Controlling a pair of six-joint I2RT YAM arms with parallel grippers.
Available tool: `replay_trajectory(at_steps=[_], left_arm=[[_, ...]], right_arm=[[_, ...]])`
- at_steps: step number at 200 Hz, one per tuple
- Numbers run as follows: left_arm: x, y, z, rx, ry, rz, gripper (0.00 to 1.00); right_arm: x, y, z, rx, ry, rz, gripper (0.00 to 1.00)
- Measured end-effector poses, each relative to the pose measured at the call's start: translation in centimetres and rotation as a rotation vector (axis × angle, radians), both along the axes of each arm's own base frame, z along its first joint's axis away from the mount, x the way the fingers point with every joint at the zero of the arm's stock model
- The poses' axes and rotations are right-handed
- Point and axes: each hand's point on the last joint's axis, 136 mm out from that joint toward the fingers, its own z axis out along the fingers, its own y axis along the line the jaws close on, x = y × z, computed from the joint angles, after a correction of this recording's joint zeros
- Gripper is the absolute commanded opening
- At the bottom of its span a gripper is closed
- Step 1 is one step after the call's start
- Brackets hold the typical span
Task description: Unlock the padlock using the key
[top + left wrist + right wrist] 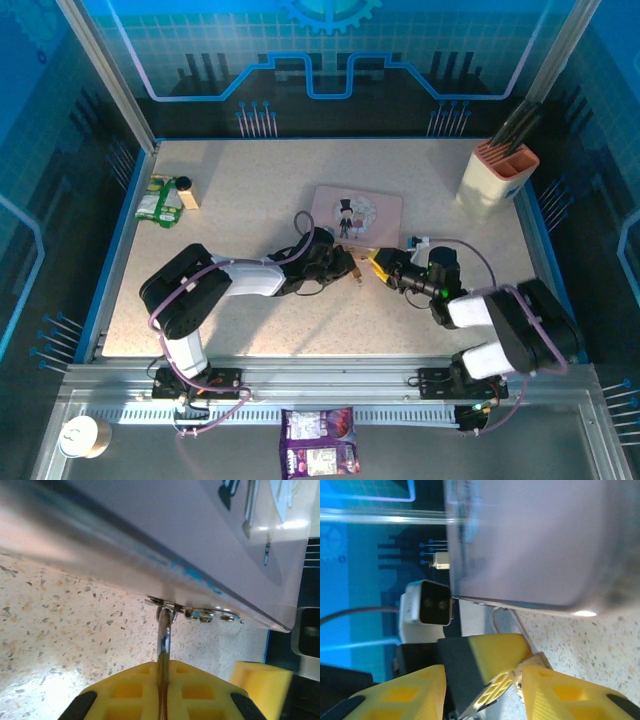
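L gripper (162, 672) clamped on padlock (163, 635), shackle thru clasp (192, 613) of pink box (357, 212), body pointing away from box. R gripper (485, 680) jaws apart, just right of it. R's the nearer free arm, I reckon.

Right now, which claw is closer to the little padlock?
Left. The left gripper is shut on the padlock, whose shackle hooks through the clasp of the pink box. The right gripper sits just right of it, jaws apart, not gripping it.
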Motion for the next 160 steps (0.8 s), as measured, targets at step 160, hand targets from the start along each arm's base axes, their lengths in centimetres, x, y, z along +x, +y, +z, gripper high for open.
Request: replay_trajectory(at_steps=[160], left_arm=[[0.5, 0.7, 1.6, -0.043, 0.015, -0.001, 0.0]], right_arm=[[-7.6, 4.0, -1.2, -1.054, -0.751, 0.533, 0.36]])
